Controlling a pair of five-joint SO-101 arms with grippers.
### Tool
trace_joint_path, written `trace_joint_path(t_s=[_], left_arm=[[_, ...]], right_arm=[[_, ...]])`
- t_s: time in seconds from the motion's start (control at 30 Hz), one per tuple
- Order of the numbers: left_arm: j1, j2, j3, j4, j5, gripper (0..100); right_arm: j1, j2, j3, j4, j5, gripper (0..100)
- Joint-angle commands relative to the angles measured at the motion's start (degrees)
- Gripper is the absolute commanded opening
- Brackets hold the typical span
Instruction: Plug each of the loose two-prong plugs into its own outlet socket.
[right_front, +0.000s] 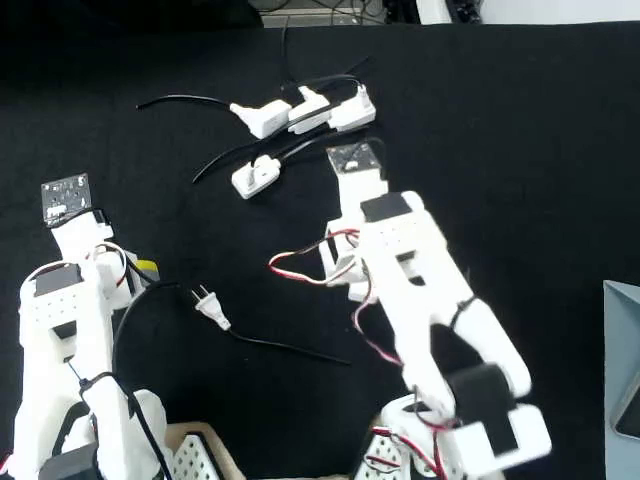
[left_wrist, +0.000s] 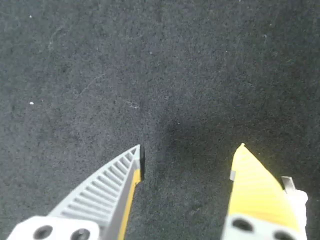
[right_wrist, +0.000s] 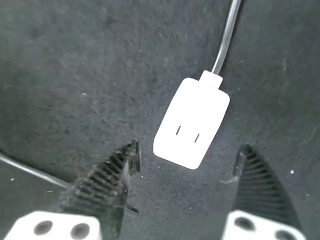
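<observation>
Left end effector (left_wrist: 190, 150): fingers apart, over black bench (left_wrist: 150, 60). Right end effector (right_wrist: 190, 148): fingers apart, over white outlet socket (right_wrist: 191, 122). Loose two-prong plug (right_front: 210, 305): lying on bench between arms, black cable attached.

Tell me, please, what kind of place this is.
Probably a robotics lab bench: two white robot arms stand at a black-covered table, with a loose two-prong plug and white outlet sockets laid out for practice.

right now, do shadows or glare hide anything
High view: the white sockets glare against the cloth, detail washed out. Left wrist view: a shadow lies on the cloth by the fingers. Right wrist view: the socket is evenly lit, slots plain.
</observation>
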Motion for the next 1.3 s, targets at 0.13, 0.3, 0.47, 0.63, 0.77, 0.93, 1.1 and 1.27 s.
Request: trace_joint_path(t_s=[0.13, 0.3, 0.47, 0.63, 0.77, 0.93, 1.1, 1.27], left_arm=[[0.22, -1.32, 0.22, -1.14, 0.0, 29], [0.22, -1.32, 0.22, -1.14, 0.0, 29], [0.22, -1.32, 0.22, -1.14, 0.0, 29], [0.22, -1.32, 0.22, -1.14, 0.0, 29], [0.22, -1.32, 0.22, -1.14, 0.0, 29], [0.22, -1.32, 0.22, -1.14, 0.0, 29], [0.22, -1.32, 0.22, -1.14, 0.0, 29], [0.22, -1.32, 0.22, -1.14, 0.0, 29]], right_arm=[[1.14, 8.31, -0.22, -5.19, -2.46, 27.0], [1.67, 9.1, -0.75, -6.95, -2.11, 2.6], [5.89, 2.86, -3.82, -3.43, -0.09, 1.0], [8.97, -11.74, -3.82, -1.85, 5.8, 1.1], [9.67, -24.92, -2.68, -2.2, 10.46, 1.1], [6.15, -37.49, 1.71, -6.59, 16.7, 1.1], [-2.55, -43.56, 8.92, -13.54, 22.15, 1.1], [-9.67, -42.51, 15.52, -22.07, 23.82, 1.2]])
